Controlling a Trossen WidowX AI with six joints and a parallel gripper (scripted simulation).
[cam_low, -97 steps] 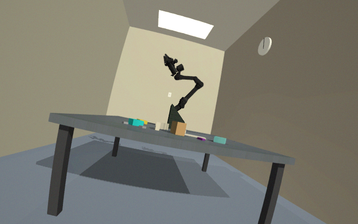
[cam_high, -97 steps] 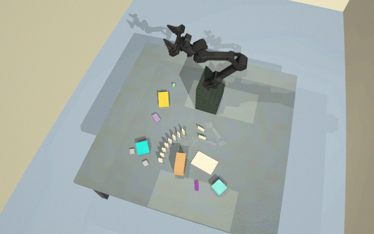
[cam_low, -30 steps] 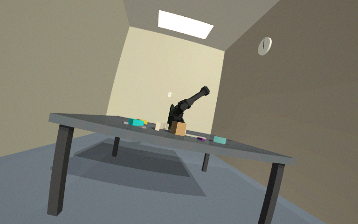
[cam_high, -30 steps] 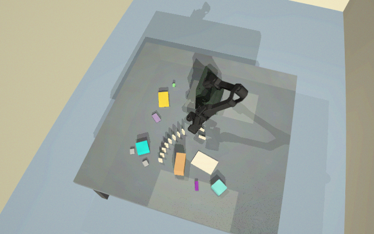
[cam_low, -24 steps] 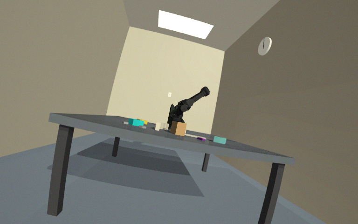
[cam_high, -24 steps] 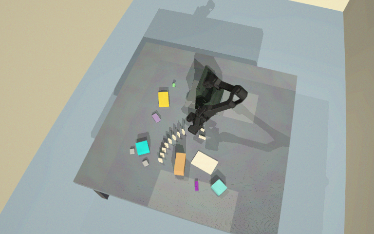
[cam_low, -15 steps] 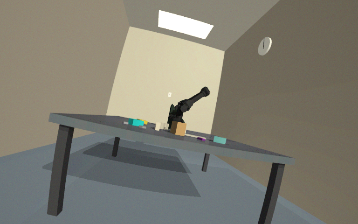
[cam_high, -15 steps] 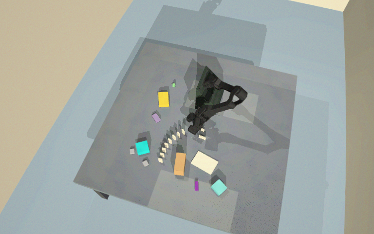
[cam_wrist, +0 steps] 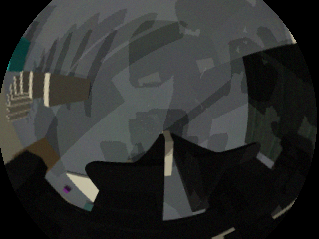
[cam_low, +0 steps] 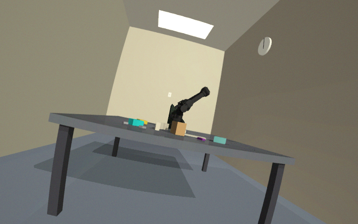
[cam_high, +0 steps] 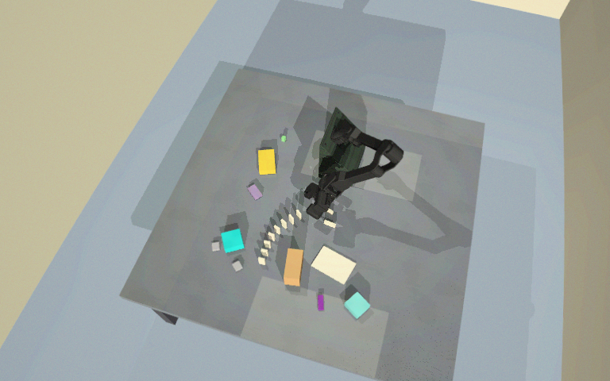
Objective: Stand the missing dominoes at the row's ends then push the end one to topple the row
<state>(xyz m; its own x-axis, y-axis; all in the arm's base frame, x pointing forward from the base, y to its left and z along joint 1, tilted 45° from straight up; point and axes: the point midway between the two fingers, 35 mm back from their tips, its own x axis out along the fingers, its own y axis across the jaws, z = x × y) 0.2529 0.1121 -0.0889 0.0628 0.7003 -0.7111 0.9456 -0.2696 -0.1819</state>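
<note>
Several cream dominoes stand in a curved row; its arm-side end domino (cam_high: pixel 299 214) (cam_wrist: pixel 46 90) and its far end domino (cam_high: pixel 261 260) (cam_low: pixel 157 126) are upright. My gripper (cam_wrist: pixel 166 137) is right of the row's arm-side end, low over the table, shut on a loose cream domino (cam_high: pixel 330 211) (cam_wrist: pixel 168 156). In the top view the gripper's body hides the fingertips and part of that domino. Another loose domino (cam_high: pixel 330 223) lies just beside it, on the side toward the cream slab. Whether the held domino touches the table cannot be told.
An orange block (cam_high: pixel 293 267) (cam_low: pixel 179 128) stands near the row's inner side. Beyond are a cream slab (cam_high: pixel 333 264), a purple piece (cam_high: pixel 320 302) and a pale teal block (cam_high: pixel 357 305). A cyan block (cam_high: pixel 232 240), grey cubes, a lilac block (cam_high: pixel 254 191) and a yellow block (cam_high: pixel 266 161) lie outside the curve.
</note>
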